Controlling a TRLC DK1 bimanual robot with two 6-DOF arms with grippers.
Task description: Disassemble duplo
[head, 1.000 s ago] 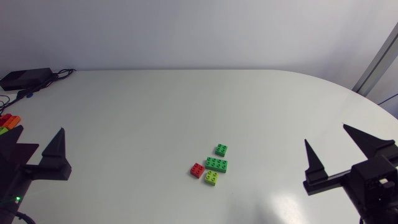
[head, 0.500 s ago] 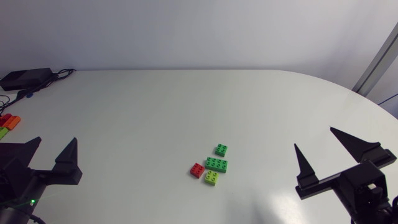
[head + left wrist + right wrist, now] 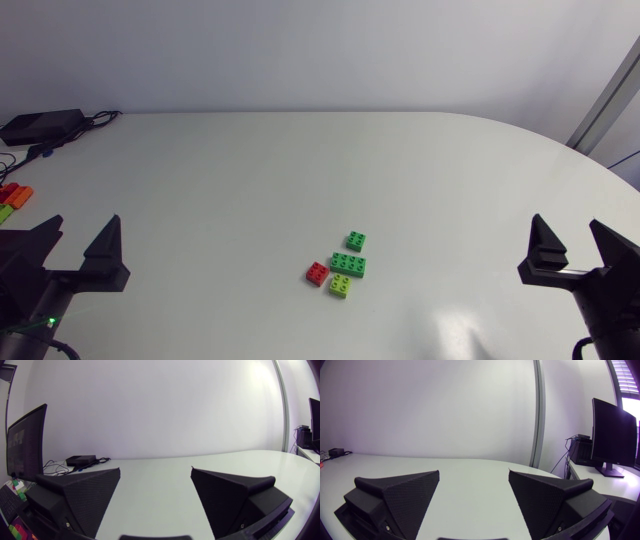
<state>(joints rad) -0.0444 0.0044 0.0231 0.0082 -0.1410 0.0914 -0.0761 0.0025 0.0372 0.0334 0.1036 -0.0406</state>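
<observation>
Near the middle of the table lies a tight cluster of duplo bricks: a small green brick (image 3: pixel 355 240), a larger green brick (image 3: pixel 348 264), a red brick (image 3: pixel 317 273) and a lime brick (image 3: pixel 341 286), close together. My left gripper (image 3: pixel 80 235) stands open at the left edge, far from the cluster. At the right edge my right gripper (image 3: pixel 570 238) is open too, also well away. Both the left wrist view (image 3: pixel 155 471) and the right wrist view (image 3: pixel 474 474) show spread black fingers with only bare table between them. No brick of the cluster shows in either wrist view.
A black box (image 3: pixel 40 125) with cables sits at the table's back left corner and also shows in the left wrist view (image 3: pixel 80 459). A few orange, red and green bricks (image 3: pixel 12 195) lie at the far left edge.
The right gripper has turned and drawn back toward the right edge. The left gripper has turned and shifted slightly, so both its fingers now show. The bricks have not moved.
</observation>
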